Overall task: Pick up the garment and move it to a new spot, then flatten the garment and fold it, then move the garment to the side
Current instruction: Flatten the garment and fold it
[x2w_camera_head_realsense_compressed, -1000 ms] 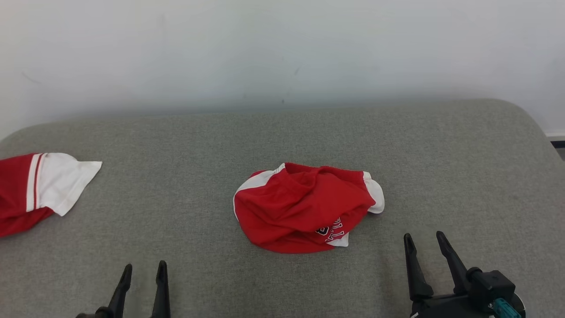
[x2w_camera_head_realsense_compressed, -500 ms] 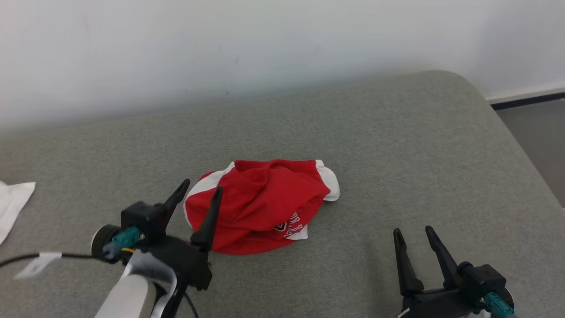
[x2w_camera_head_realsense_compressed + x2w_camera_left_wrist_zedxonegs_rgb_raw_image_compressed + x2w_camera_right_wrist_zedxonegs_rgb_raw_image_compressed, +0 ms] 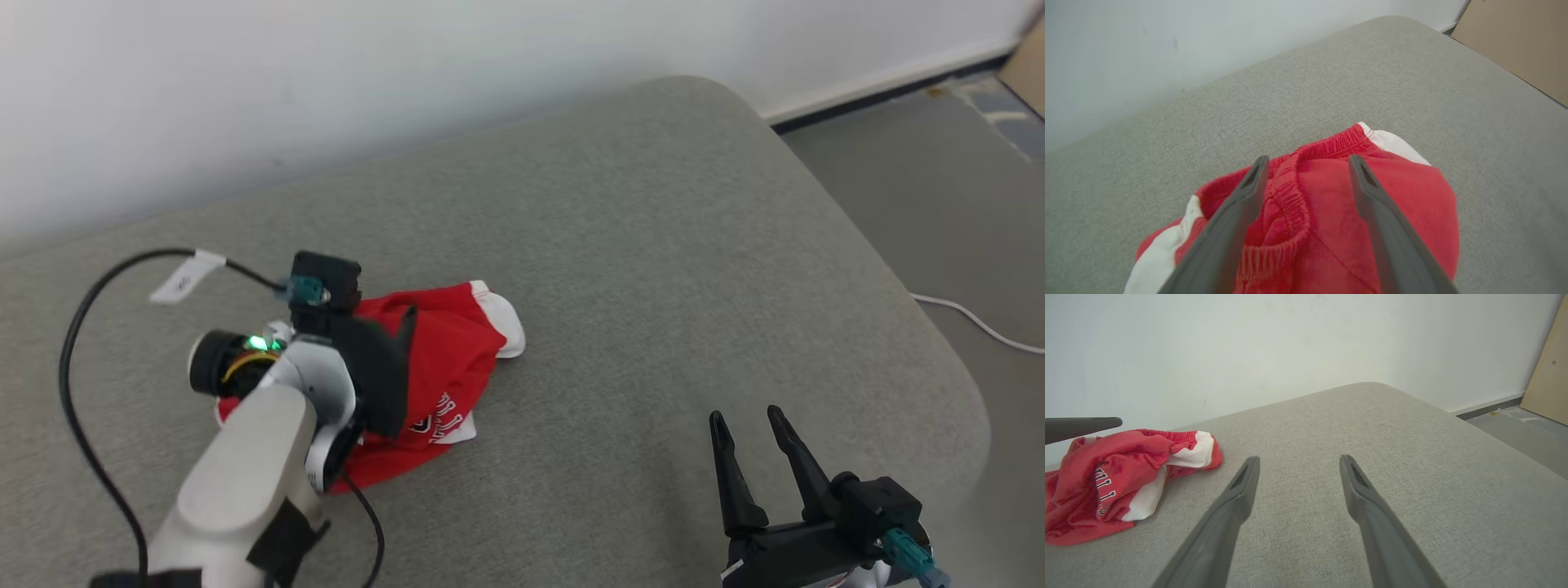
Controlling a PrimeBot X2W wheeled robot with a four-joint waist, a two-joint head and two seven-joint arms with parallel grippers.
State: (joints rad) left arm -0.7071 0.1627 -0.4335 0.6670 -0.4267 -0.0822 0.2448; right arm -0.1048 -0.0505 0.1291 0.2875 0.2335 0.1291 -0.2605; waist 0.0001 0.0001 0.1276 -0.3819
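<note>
Pale left forearm point(image 3: 245, 482) extends from the near-left edge of the grey padded surface point(image 3: 653, 245), wrist bent forward and down, the left gripper point(image 3: 1308, 159) spread wide with both dark fingers angled downward. The right gripper point(image 3: 745, 414) sits low near the near-right corner, jaws parted and empty, fingers pointing toward the far edge.

The pale left arm point(image 3: 245, 465) hides much of the red garment point(image 3: 453, 351).

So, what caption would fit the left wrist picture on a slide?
Open left gripper poised over the crumpled red-and-white garment on a grey cushion.
</note>
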